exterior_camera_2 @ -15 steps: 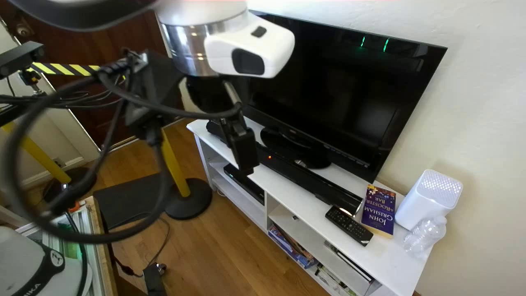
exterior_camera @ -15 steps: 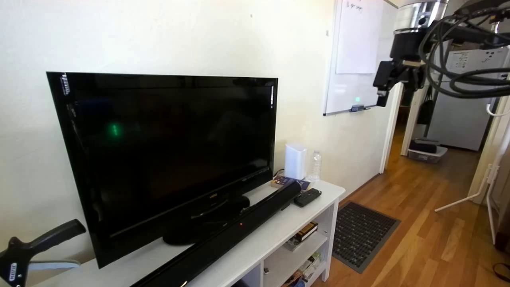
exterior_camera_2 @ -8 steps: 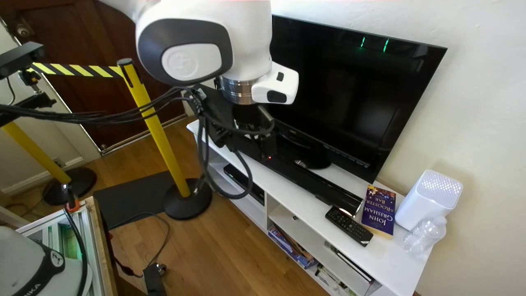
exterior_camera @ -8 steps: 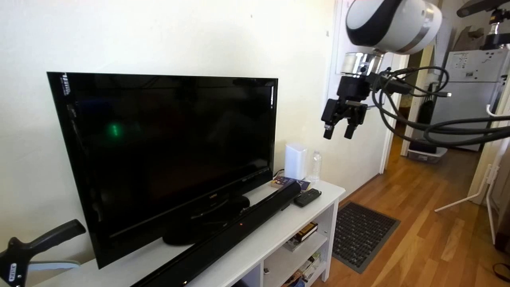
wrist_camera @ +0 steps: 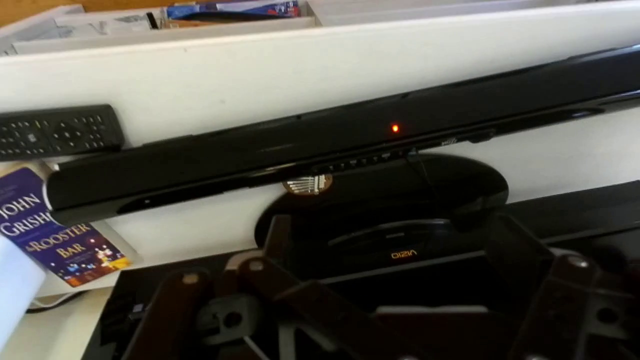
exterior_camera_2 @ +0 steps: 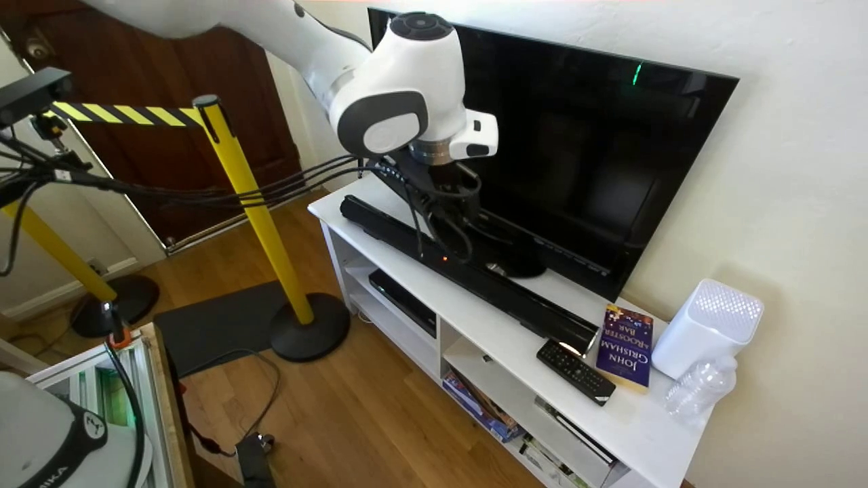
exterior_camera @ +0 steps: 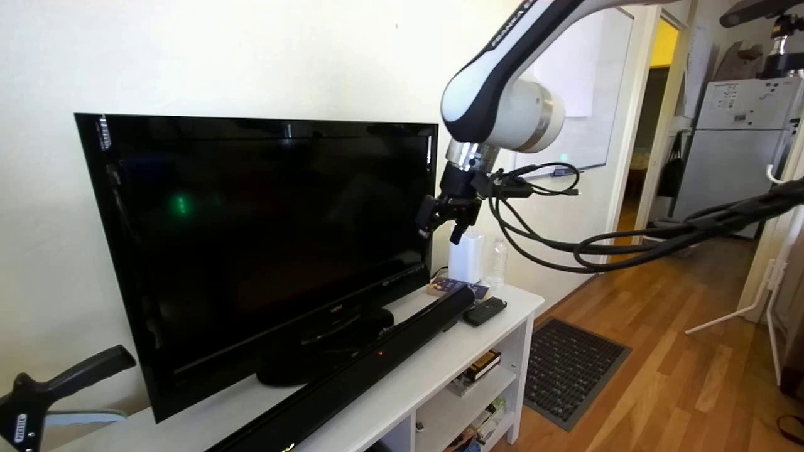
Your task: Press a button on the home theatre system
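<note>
The home theatre system, a long slim black soundbar (exterior_camera: pixel 402 339), lies on the white stand in front of the TV. It also shows in an exterior view (exterior_camera_2: pixel 515 298) and across the wrist view (wrist_camera: pixel 240 150). A small red light glows on it. In the wrist view a row of small buttons (wrist_camera: pixel 365 161) runs along its lower edge near the middle. My gripper (exterior_camera: pixel 440 236) is in the air above the soundbar, apart from it, pointing down. In the wrist view its fingers (wrist_camera: pixel 392 227) are spread wide with nothing between them. Cables partly hide the gripper in an exterior view.
The large black TV (exterior_camera: pixel 270 213) stands right behind the soundbar. A remote (exterior_camera_2: pixel 576 372), a paperback book (exterior_camera_2: pixel 625 347), a white upright box (exterior_camera_2: pixel 708 329) and a clear bottle (exterior_camera_2: pixel 702 388) are at one end of the stand (exterior_camera_2: pixel 651 434). Loose cables hang from the arm.
In both exterior views the arm has moved from far right of the TV, or near the camera, toward the TV and soundbar. The gripper stays open. The soundbar and other objects have not moved.
</note>
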`<state>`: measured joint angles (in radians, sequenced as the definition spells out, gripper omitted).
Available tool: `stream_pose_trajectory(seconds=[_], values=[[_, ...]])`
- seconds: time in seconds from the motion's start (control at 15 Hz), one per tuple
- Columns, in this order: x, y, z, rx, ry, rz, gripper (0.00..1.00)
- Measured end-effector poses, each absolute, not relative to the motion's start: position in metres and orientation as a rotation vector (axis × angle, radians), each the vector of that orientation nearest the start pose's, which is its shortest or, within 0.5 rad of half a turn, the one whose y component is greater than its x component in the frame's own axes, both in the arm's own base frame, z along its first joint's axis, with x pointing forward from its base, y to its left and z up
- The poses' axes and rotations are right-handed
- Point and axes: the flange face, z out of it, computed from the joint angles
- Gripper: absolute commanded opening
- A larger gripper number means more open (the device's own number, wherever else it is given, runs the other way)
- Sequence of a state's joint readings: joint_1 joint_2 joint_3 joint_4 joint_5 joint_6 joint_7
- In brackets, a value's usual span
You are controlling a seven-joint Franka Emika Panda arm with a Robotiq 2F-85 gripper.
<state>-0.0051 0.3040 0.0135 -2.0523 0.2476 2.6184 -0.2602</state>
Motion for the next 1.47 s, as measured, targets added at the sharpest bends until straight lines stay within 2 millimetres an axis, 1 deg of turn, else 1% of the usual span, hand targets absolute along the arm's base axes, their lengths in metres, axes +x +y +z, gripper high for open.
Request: stream_pose_trajectory(seconds=[0.13,0.27,0.4,0.87,1.0,1.2,1.4,1.47], values=[[0.638,0.005,0.306,-2.983,-0.116,-0.488,1.00],[0.655,0.005,0.300,-2.979,-0.107,-0.552,1.00],[0.658,0.005,0.295,-2.978,-0.107,-0.549,1.00],[0.657,0.006,0.297,-2.975,-0.109,-0.552,1.00],[0.657,0.007,0.293,-2.979,-0.117,-0.543,1.00],[0.662,0.010,0.273,-2.984,-0.136,-0.507,1.00],[0.673,0.014,0.248,-2.991,-0.175,-0.470,1.00],[0.678,0.015,0.240,-2.993,-0.187,-0.466,0.95]])
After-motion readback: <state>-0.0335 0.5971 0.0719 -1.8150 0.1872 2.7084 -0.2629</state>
